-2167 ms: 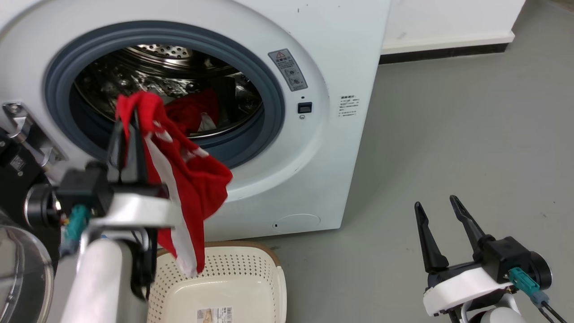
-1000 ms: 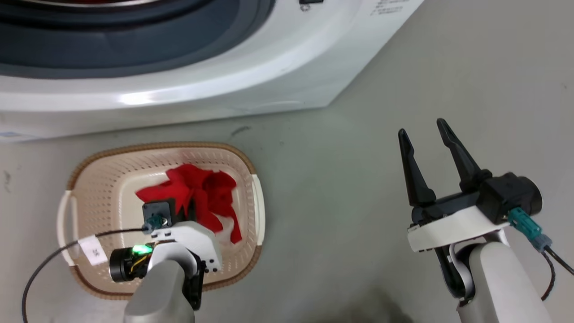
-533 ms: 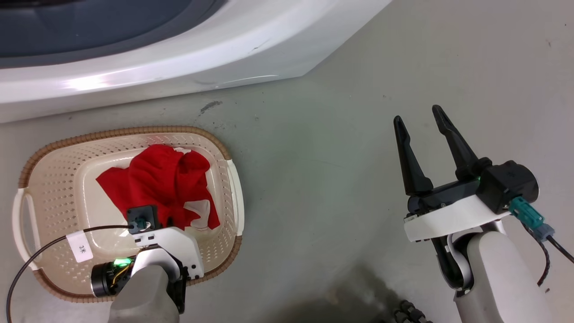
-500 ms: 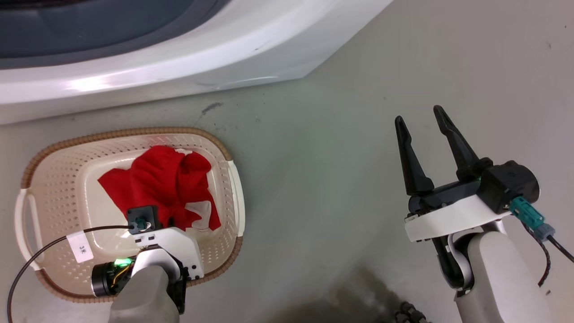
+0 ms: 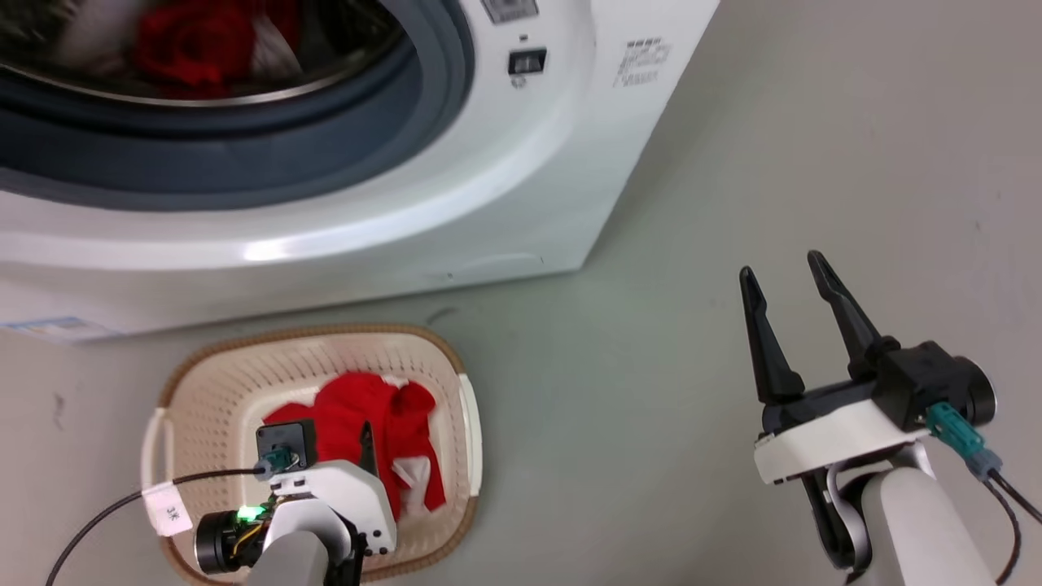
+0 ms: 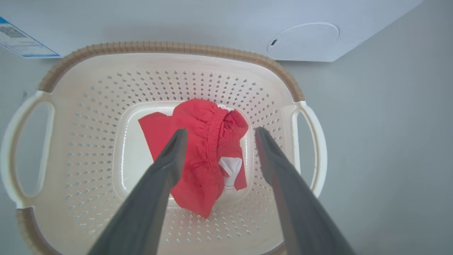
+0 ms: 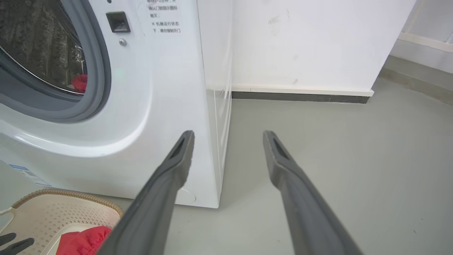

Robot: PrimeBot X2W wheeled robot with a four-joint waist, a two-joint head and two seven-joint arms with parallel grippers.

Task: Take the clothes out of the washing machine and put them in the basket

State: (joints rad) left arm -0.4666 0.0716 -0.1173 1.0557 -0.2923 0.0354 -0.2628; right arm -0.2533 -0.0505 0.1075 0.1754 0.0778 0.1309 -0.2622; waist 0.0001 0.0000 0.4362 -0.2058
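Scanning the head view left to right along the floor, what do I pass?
basket → clothes lying in it → floor → right gripper

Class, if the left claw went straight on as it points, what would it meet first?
Probably the clothes lying in the basket, in line with the open left claw; depth is unclear.

The washing machine [image 5: 488, 187] blocks the head view from 9 to 1 o'clock, though its drum mouth [image 5: 342, 57] stands open (red cloth [image 5: 183, 45] lies inside). Bare floor [image 5: 635, 407] lies free from 2 to 6 o'clock around the right gripper [image 5: 780, 264]. The basket [image 5: 203, 378] sits at 7, under the left gripper [image 6: 221, 131].
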